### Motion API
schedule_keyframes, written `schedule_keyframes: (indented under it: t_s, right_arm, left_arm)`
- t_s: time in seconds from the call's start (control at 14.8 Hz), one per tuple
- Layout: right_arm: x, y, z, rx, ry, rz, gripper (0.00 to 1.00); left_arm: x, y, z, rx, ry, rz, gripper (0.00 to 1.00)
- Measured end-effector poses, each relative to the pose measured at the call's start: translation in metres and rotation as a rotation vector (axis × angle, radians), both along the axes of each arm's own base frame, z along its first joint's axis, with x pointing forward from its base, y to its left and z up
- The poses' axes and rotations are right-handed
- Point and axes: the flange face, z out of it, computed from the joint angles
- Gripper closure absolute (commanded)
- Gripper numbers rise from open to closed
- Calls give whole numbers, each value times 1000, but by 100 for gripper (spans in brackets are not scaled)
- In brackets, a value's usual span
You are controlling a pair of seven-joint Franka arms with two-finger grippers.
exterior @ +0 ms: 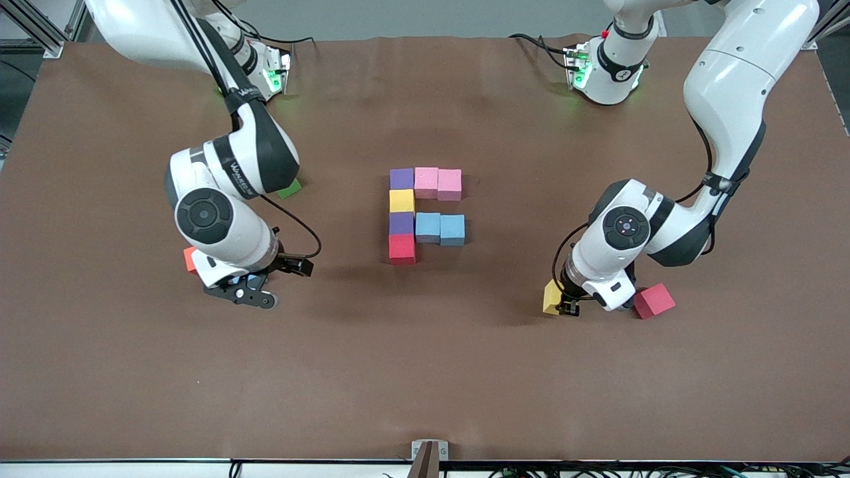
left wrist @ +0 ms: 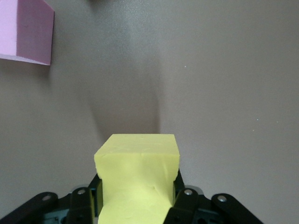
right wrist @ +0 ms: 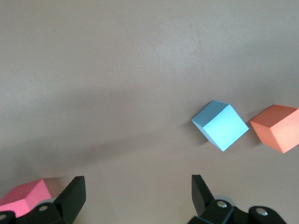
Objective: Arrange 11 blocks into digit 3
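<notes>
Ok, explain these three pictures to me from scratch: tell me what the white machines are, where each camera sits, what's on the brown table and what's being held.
The white machines are two robot arms, each ending in a two-finger gripper. The big picture is taken from a high camera facing them across the brown table. The other two come from small cameras on the arms' wrists, looking down past the fingers.

In the middle of the table lie eight small foam blocks pushed together: purple, pink, yellow, light blue and red, part of a figure.

The left gripper is shut on a yellow block, which its wrist view shows squeezed between the fingers. A loose red block lies beside it.

The right gripper is open and holds nothing. Its wrist view shows a light blue block and an orange cube on the table ahead. A green cube peeks out under that arm.
</notes>
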Motion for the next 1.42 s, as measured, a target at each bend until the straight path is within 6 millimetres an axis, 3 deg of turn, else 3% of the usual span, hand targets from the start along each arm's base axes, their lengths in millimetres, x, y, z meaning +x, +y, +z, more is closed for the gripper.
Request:
schedule_keyframes:
  t_s: [0.2, 0.61, 0.95, 1.42]
  right_arm:
    - [1, -19, 6, -1, 32, 66, 0]
    - [-3, -93, 67, 10, 66, 151, 0]
    - [-9, -186, 99, 39, 143, 209, 0]
    - [-31, -209, 130, 44, 215, 188, 0]
  left_arm:
    - [0, 1, -1, 4, 4, 1, 59]
    - [0, 1, -1, 5, 6, 2, 59]
    - [0, 2, -1, 6, 6, 3, 59]
    - [1, 3, -1, 6, 5, 5, 59]
